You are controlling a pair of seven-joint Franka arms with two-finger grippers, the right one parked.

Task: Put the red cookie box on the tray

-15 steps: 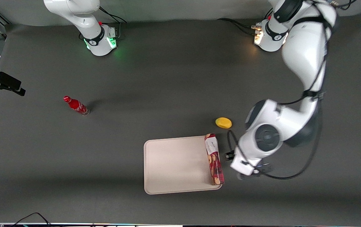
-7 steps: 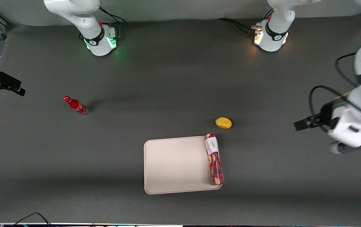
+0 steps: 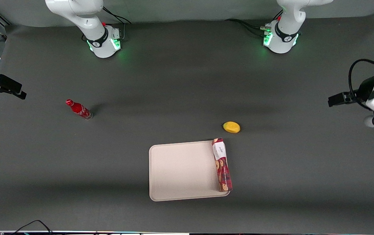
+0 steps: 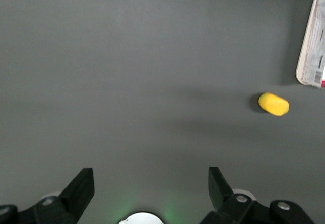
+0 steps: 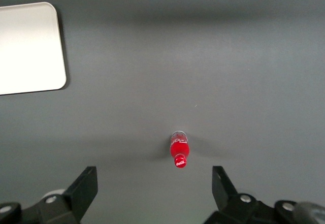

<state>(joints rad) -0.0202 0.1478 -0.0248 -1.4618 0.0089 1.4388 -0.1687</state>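
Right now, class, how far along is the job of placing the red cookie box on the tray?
Done: the long dark-red cookie box lies on the large cream-white tray, along its edge nearest the working arm. In hand: nothing; the left gripper is open, off toward the working arm's end of the table. Nothing appears left.

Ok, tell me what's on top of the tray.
Only the red cookie box, lying along the tray edge nearest the working arm. The tray surface under it is hidden. The gripper is open, far off.
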